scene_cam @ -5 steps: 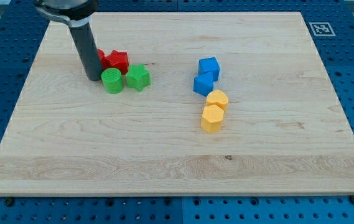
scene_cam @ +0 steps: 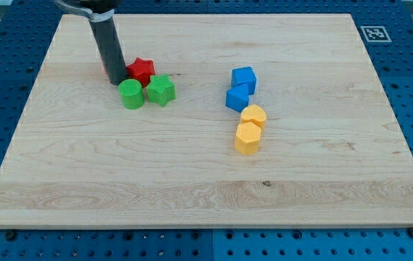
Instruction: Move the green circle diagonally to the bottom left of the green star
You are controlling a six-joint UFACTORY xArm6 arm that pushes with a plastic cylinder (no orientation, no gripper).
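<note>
The arm carries no fingers, so there is no finger state to report; it ends in a straight dark rod that enters from the view's top left. My tip (scene_cam: 116, 81) rests on the desk (scene_cam: 206, 181), a pale wooden board lying on a blue perforated surface.

Positions, from the view's left to the view's right:

1. My tip stands just above and slightly left of the green circle (scene_cam: 131, 94). It is close to the circle's upper edge; whether the two touch cannot be told. The rod hides part of what lies directly behind it.
2. The red star (scene_cam: 142, 70) lies just to the right of the rod, above the two green blocks. A further red piece shows as a sliver against the rod; its shape cannot be made out.
3. The green circle, the task's block, lies directly left of the green star (scene_cam: 161, 90), nearly touching it and almost level with it, only slightly lower in the view.
4. Well apart to the right, two blue blocks form a touching pair: the upper one (scene_cam: 244, 78) and the lower one (scene_cam: 237, 97).
5. Just below them lie two yellow blocks, also touching: the upper one (scene_cam: 253, 115) and the lower one (scene_cam: 247, 138).

A black-and-white marker (scene_cam: 374, 33) sits just outside the board's top right corner.
</note>
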